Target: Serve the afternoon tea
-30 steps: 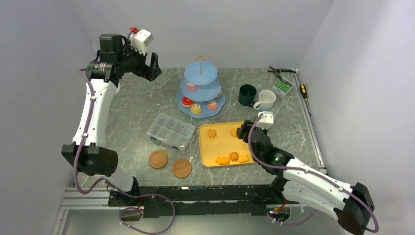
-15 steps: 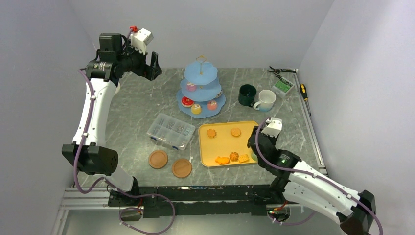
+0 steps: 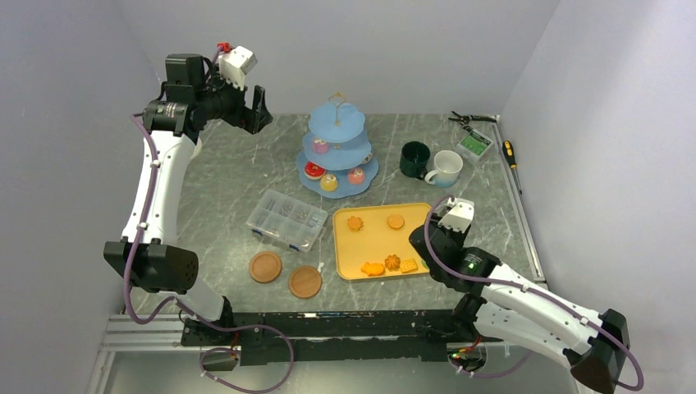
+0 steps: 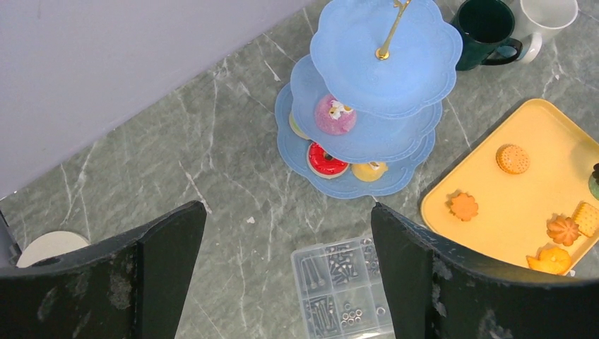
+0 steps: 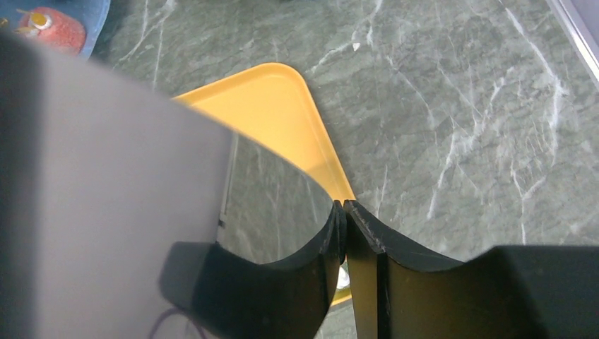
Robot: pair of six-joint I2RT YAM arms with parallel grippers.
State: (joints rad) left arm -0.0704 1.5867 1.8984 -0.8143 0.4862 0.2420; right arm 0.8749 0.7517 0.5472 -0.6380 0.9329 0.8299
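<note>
Since a second ago the right arm has drawn back to the near right. Its claw (image 3: 418, 240) was over the far right part of the tray (image 3: 373, 242) and now sits at the tray's right rim. The round biscuit (image 3: 396, 222) it covered is exposed. The left arm has not moved.

Top view: five biscuits lie on the tray. The stand (image 3: 336, 123) is beyond it, with cakes (image 3: 313, 170) on the lower two tiers and the top tier bare. The green mug (image 3: 414, 158) and white mug (image 3: 447, 167) stand right of the stand. The left claw (image 3: 256, 111) hangs high at the far left.

Left wrist view: the left claw is wide, holds nothing and is well above the desk (image 4: 212, 162).

Right wrist view: the right fingertips are part open with nothing between them. The tray's corner lies just beyond them.

Hazards:
- A low reach could catch the tray rim and scatter the biscuits.
- Tips not opened wide enough would push a biscuit rather than grip it.
- Contact with the stand could tip it toward the mugs.
</note>
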